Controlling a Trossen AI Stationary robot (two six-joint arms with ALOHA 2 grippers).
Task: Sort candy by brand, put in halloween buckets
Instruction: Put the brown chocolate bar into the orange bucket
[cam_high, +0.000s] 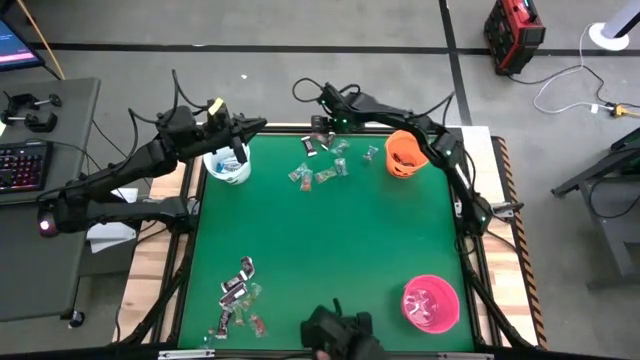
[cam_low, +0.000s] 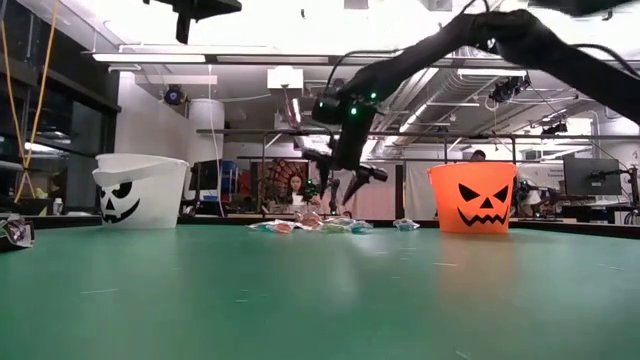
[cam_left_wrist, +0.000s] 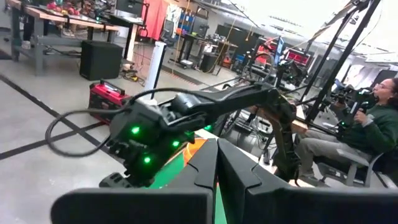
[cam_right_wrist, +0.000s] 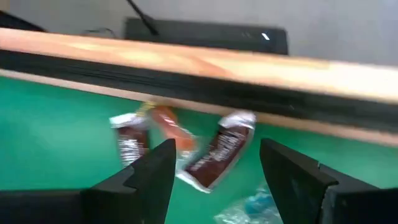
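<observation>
Right claw (cam_right_wrist: 214, 165) hangs open above dark brown candy (cam_right_wrist: 219, 155) at the counter's (cam_high: 330, 250) twelve o'clock edge

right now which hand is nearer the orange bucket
Right. The right hand hangs open over the candy pile, a short way from the orange bucket; the left hand is over the white bucket, farther off.
</observation>
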